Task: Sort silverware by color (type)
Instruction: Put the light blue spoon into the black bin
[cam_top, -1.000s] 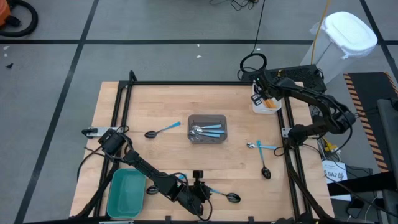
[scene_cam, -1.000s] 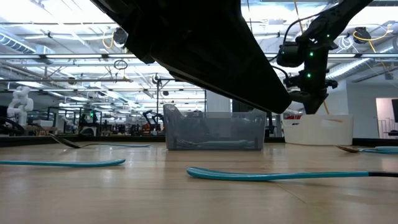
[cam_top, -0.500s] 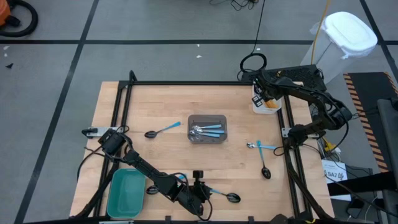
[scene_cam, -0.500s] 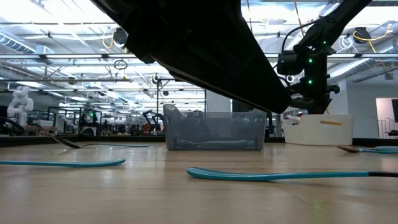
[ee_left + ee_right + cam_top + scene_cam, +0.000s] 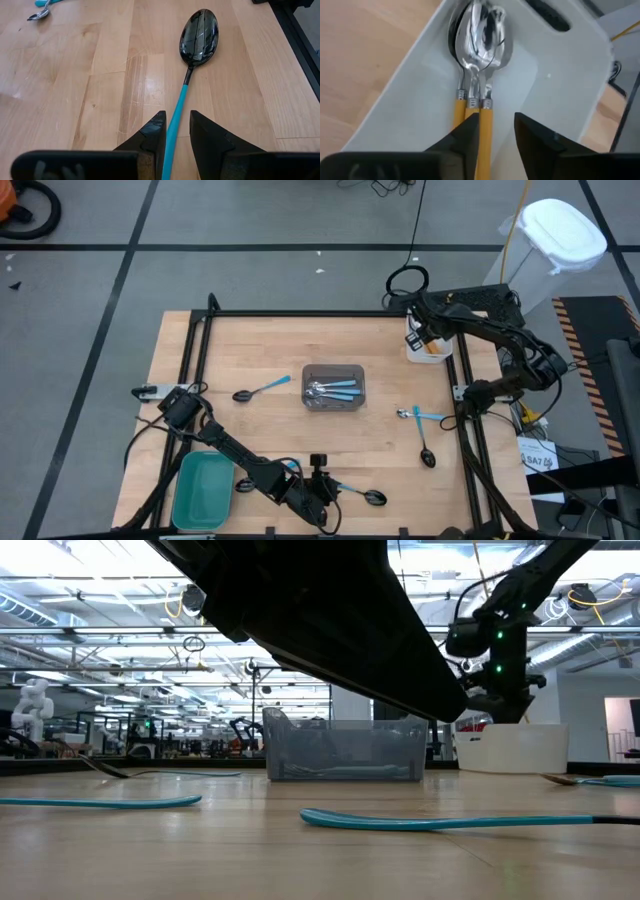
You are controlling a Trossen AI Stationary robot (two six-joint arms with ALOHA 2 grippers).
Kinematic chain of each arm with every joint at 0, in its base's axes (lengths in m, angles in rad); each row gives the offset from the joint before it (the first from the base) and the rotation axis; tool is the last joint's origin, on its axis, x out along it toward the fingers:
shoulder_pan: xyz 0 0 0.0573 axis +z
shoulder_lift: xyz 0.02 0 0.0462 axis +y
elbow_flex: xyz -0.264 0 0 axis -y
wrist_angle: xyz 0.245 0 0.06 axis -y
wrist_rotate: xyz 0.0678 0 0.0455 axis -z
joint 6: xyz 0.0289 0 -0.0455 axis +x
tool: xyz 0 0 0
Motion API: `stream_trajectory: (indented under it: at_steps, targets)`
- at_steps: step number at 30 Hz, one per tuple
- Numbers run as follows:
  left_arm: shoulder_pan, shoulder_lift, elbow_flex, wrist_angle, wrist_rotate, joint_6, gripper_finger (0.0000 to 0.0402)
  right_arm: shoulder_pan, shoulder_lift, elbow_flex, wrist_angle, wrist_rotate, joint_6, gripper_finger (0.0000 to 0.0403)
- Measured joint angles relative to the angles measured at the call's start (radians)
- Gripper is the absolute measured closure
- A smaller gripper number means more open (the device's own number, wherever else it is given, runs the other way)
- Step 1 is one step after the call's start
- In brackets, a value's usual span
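- Black-bowled spoon [image 5: 199, 36] with a light-blue handle is lying at the near edge of the table; the left gripper [image 5: 176, 131] is sitting over it, fingers close either side of the handle, though whether they are actually pinching it I cannot tell.
- Beside that arm a teal bin [image 5: 203, 490] is waiting at the near left corner.
- At mid-table a grey tray [image 5: 334, 387] is holding blue-handled silver spoons, with another black-bowled spoon [image 5: 258, 391] lying loose to its left and two more spoons [image 5: 424, 430] out on the wood to the right.
- Farther off, the right gripper [image 5: 496, 131] is now standing with its fingers apart over the white bin [image 5: 565, 75], where a second ago it was nearly shut; orange-handled spoons [image 5: 479, 60] are resting inside, so that drop looks finished.
- Wood planks are carrying the whole scene, bounded by a black frame [image 5: 320, 314].
- Beyond, grey flooring and a lit workshop are showing.
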Motion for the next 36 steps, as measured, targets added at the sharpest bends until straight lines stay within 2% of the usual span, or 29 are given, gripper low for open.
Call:
stream_trajectory:
  at_steps: [6, 11, 13, 18, 20, 25, 27, 31, 34, 36]
  targets:
    - [0.0, 0.0, 0.0, 0.0, 0.0, 0.0, 0.0314, 0.086, -0.174, 0.0, -0.03, -0.012, 0.018, 0.0278]
    - [0.0, 0.0, 0.0, -0.013, 0.012, -0.052, 0.0314, 0.251, -0.374, -0.008, -0.065, -0.204, 0.126, 0.0279]
    - [-0.002, -0.008, 0.014, -0.063, 0.049, -0.085, 0.0314, 0.351, -0.449, -0.044, -0.032, -0.238, 0.162, 0.0279]
    - [-0.011, -0.028, 0.2, -0.421, 0.029, -0.158, 0.0314, 0.581, -0.589, -0.238, 0.103, -0.21, 0.245, 0.0284]
    - [-0.018, -0.028, 0.257, -0.566, -0.028, -0.178, 0.0314, 0.66, -0.623, -0.33, 0.204, -0.209, 0.272, 0.0287]
    - [-0.028, -0.026, 0.318, -0.796, -0.194, -0.226, 0.0314, 0.833, -0.636, -0.507, 0.487, -0.206, 0.298, 0.0296]
    - [-0.03, -0.026, 0.336, -0.893, -0.228, -0.259, 0.0314, 0.898, -0.629, -0.538, 0.556, -0.189, 0.292, 0.0299]
    - [-0.018, -0.025, 0.343, -1.036, -0.231, -0.354, 0.0314, 1.038, -0.615, -0.559, 0.571, -0.097, 0.259, 0.0305]
    - [-0.012, -0.025, 0.343, -1.094, -0.23, -0.411, 0.0314, 1.11, -0.608, -0.555, 0.603, 0.015, 0.206, 0.0309]
    - [-0.008, -0.025, 0.343, -1.086, -0.196, -0.429, 0.0314, 1.141, -0.608, -0.551, 0.668, 0.031, 0.174, 0.031]
